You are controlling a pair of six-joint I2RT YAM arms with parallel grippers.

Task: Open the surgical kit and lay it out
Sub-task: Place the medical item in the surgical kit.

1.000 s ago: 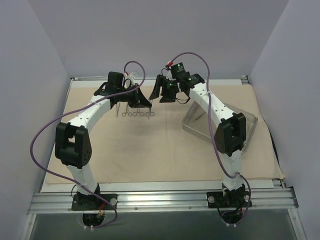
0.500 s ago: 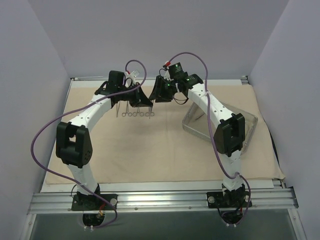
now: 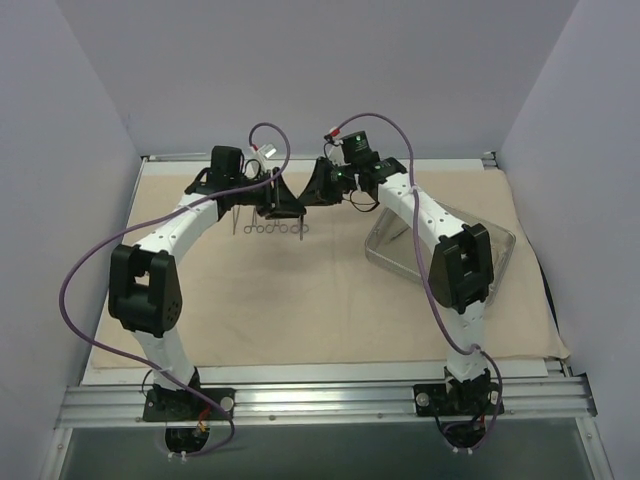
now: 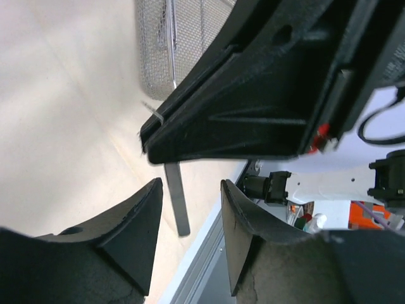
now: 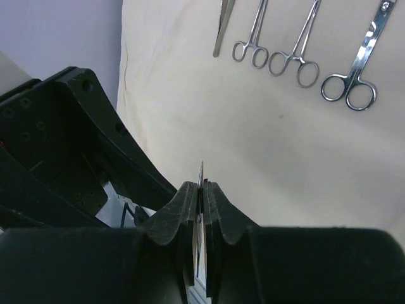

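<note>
The beige cloth wrap (image 3: 300,290) lies spread flat over the table. A row of metal instruments (image 3: 270,229) lies on it at the back. In the right wrist view these are the blunt end of other tweezers, two ring-handled forceps (image 5: 253,41) and scissors (image 5: 354,76). My two grippers meet above that row. My right gripper (image 5: 201,187) (image 3: 312,190) is shut on thin flat metal tweezers (image 5: 202,170). The free end of the tweezers (image 4: 177,206) hangs between the spread fingers of my left gripper (image 4: 191,190) (image 3: 285,203), touching neither. The clear tray (image 3: 500,245) sits at the right.
The right arm's forearm (image 3: 420,215) crosses over the tray's left part. In the left wrist view the right gripper's black body (image 4: 266,82) fills the upper half, with the table's metal rail (image 4: 202,253) below it. Grey walls close in on three sides.
My right gripper has moved left to meet the left one and shut on the tweezers. My left gripper has opened and let go of them.
</note>
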